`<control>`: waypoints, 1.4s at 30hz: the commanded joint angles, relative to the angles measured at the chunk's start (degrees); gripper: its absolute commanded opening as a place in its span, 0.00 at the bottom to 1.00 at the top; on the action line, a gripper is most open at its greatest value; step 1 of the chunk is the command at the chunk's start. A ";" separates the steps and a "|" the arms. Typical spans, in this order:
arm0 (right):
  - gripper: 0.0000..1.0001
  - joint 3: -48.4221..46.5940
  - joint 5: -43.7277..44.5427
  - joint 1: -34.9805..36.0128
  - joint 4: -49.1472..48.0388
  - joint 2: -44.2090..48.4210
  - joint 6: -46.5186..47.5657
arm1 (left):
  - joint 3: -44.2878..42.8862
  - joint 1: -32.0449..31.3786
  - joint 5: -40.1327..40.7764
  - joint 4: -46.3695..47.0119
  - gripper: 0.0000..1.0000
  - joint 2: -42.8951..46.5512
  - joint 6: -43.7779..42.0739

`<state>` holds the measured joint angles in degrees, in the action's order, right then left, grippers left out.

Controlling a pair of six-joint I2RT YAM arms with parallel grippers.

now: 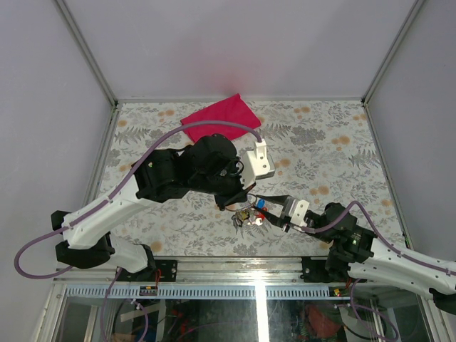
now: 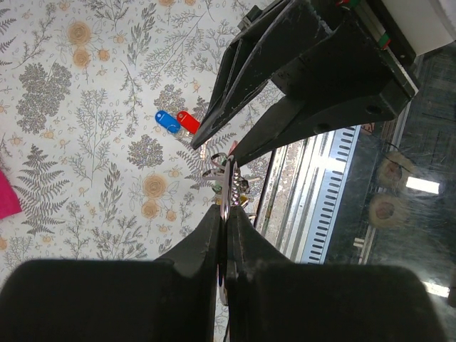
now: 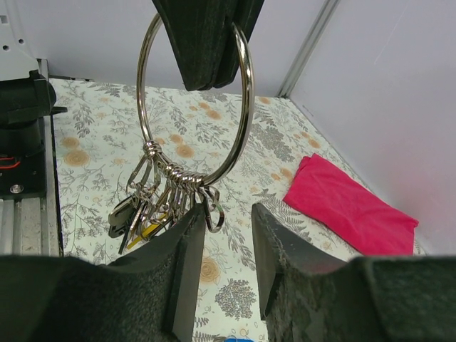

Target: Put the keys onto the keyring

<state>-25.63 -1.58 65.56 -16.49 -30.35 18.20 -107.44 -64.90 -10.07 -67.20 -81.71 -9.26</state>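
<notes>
We see the left gripper [image 2: 225, 214] pinching the top of the keyring [image 3: 187, 179], which hangs upright above the middle of the bench's near edge, with its keys bunched at the bottom. The right gripper [image 3: 226, 222] is just under the ring, its fingers a little apart and holding nothing. The red key [image 2: 188, 121] and the blue key [image 2: 168, 122] lie side by side on the bench nearby.

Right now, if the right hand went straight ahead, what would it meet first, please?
Most likely the keyring, which the left hand holds just ahead of the open right hand; depth is unclear.
</notes>
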 commanded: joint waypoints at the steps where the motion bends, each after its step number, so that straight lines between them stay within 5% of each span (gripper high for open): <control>1: 0.38 0.20 -0.49 -0.01 -5.39 -0.52 -1.16 | -2.52 -0.57 -0.03 1.46 0.00 -0.11 0.82; 8: 0.27 0.45 0.48 -0.03 -6.13 -0.70 -0.98 | -2.67 -0.68 0.20 1.41 0.00 -0.20 0.90; 20: 0.37 1.37 1.20 -0.01 -9.26 -1.48 -0.83 | -3.36 -1.00 0.30 1.24 0.00 -0.48 1.05; 32: 0.08 0.67 2.20 -0.08 -6.11 0.53 0.22 | -3.65 -1.09 0.59 1.19 0.00 -0.50 1.07; 42: 0.04 -3.59 2.60 -0.06 6.05 3.74 3.06 | -2.37 -1.07 0.66 1.81 0.00 0.12 1.43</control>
<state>-25.06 -1.04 65.56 -14.98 -27.77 19.59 -109.06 -65.60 -9.39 -66.87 -82.39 -8.67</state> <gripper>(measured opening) 0.120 0.039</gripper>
